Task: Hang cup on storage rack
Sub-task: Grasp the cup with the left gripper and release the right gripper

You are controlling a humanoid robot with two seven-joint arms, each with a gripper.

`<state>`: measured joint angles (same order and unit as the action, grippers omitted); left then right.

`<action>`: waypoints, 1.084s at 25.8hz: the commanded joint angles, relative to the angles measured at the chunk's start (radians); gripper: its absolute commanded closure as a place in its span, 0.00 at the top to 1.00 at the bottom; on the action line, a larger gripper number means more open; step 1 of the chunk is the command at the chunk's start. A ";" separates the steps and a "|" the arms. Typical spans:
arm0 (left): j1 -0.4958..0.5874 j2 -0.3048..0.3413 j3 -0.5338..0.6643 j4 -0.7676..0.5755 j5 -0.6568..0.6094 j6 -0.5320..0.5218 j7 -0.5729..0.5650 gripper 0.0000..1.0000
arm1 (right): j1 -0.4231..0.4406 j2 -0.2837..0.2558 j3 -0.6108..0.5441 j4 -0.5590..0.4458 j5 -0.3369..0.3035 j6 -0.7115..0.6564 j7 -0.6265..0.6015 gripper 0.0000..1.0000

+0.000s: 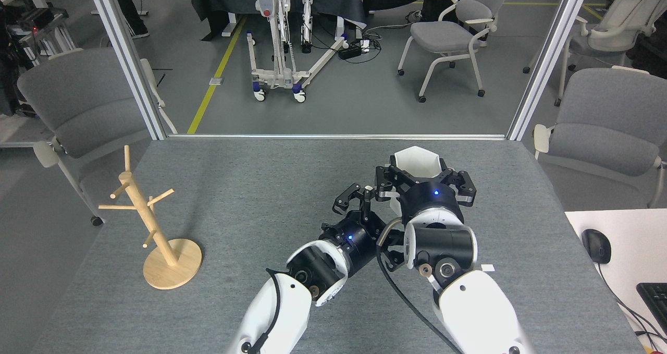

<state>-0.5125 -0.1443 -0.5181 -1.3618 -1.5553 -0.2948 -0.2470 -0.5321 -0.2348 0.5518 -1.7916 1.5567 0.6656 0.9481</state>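
The white faceted cup (415, 162) is held upright above the middle right of the table, with my right gripper (421, 179) shut on it from the near side. Only its rim, upper walls and a bit of its lower part show; the handle tab is hidden. Just to the cup's left, my left gripper (360, 196) stands open, its dark fingers (348, 198) close to the cup and the right gripper; whether they touch I cannot tell. The light-wood storage rack (155, 225) stands on its round base at the table's left, far from both grippers, with bare pegs.
The grey table (250, 187) ends at a metal frame along its far edge. Grey chairs (78, 104) stand at left and right. A white desk with a mouse (595, 245) and keyboard (654, 296) adjoins the table at lower right.
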 commanded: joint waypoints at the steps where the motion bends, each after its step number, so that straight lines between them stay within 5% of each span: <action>1: -0.009 0.000 -0.017 0.010 0.024 -0.006 -0.009 0.99 | 0.017 0.035 0.016 0.000 0.026 0.002 0.000 0.43; 16: -0.052 0.000 -0.022 0.078 0.120 0.022 -0.063 0.97 | 0.046 0.094 0.094 0.009 0.057 0.040 0.001 0.41; 19: -0.052 0.000 -0.023 0.082 0.118 0.019 -0.057 0.57 | 0.055 0.111 0.094 0.011 0.077 0.040 0.001 0.40; 21: -0.043 0.003 -0.023 0.067 0.123 -0.003 -0.057 0.00 | 0.063 0.123 0.094 0.011 0.085 0.037 0.001 0.40; 28: -0.043 0.003 -0.016 0.066 0.124 -0.032 -0.055 0.00 | 0.064 0.132 0.093 0.014 0.086 0.028 0.006 0.48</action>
<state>-0.5557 -0.1413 -0.5353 -1.2926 -1.4316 -0.2319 -0.3072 -0.4688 -0.1057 0.5674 -1.7797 1.6411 0.7331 0.9477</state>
